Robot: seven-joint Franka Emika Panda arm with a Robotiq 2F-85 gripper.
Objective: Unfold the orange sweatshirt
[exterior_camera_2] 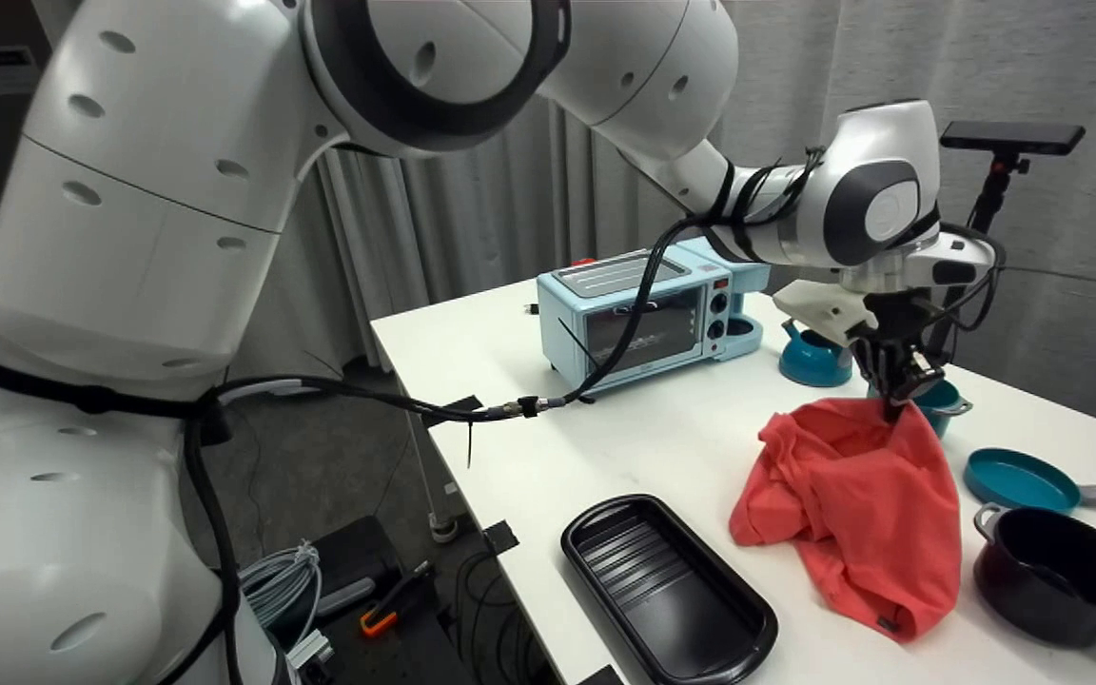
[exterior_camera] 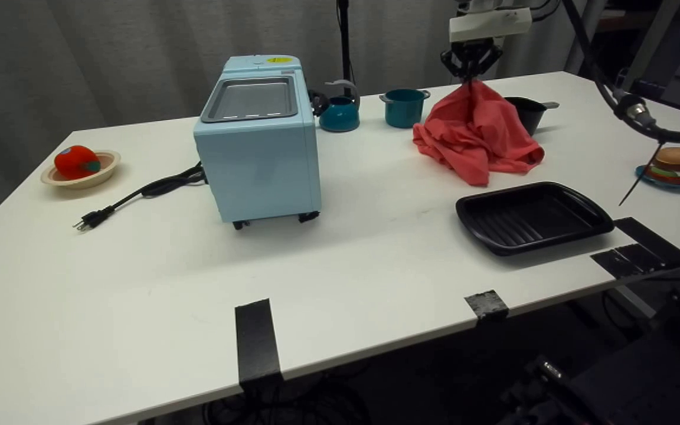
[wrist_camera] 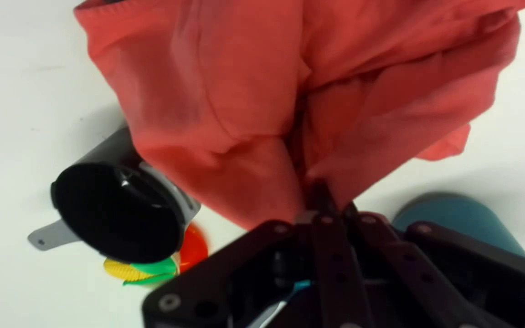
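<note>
In an exterior view the Franka Panda arm (exterior_camera_2: 638,86) arched from lower left across the top toward the right, wrist (exterior_camera_2: 881,205) bent downward; the Robotiq pincer (exterior_camera_2: 893,409) pointed down, its fingers (wrist_camera: 331,246) drawn together.

Likely a robotics lab, in an exterior view white robot arm (exterior_camera_2: 225,171) at ten o'clock, black bar (exterior_camera_2: 1012,139) on stand (exterior_camera_2: 990,195) at two, coiled cable (exterior_camera_2: 272,576) at eight
</note>
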